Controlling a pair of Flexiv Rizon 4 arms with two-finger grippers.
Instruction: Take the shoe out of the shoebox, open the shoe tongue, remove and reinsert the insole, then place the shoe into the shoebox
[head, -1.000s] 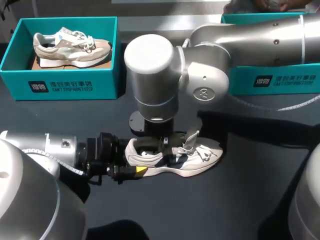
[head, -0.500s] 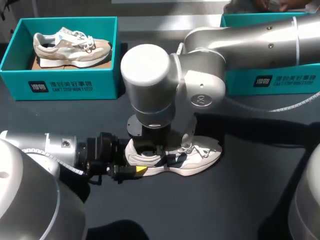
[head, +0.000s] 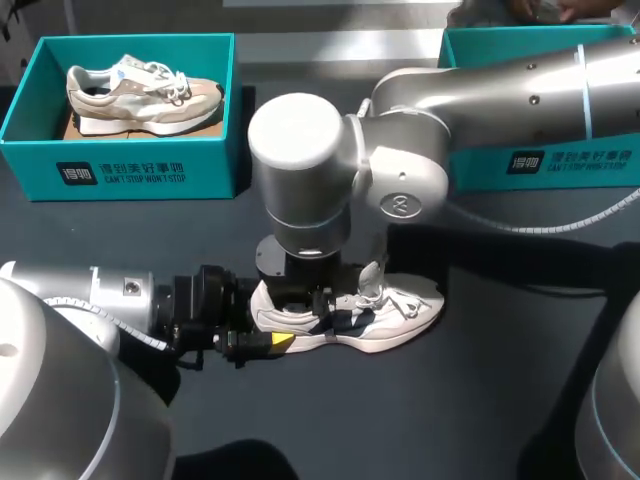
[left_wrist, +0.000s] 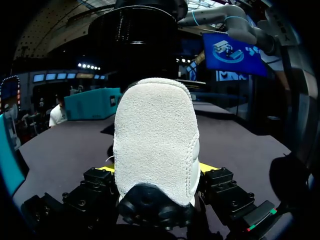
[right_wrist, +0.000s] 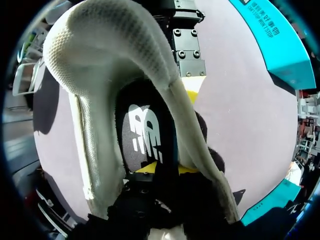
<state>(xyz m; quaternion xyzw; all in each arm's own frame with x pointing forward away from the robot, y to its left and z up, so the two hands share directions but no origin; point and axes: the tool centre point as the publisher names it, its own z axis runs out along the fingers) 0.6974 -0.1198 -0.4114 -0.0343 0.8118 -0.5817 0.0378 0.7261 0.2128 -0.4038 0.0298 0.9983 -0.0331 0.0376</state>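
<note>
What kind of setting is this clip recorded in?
Probably a robot demo or test bench: a dark table, a teal shoebox, and a sneaker handled by a left arm and right arm.

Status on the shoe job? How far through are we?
Done: shoe out on the table, tongue lifted. In hand: left gripper clamps the heel; right gripper is down in the opening over the black insole, which lies inside. Cannot tell if it has been out yet. Left at least: shoe back into a shoebox.
</note>
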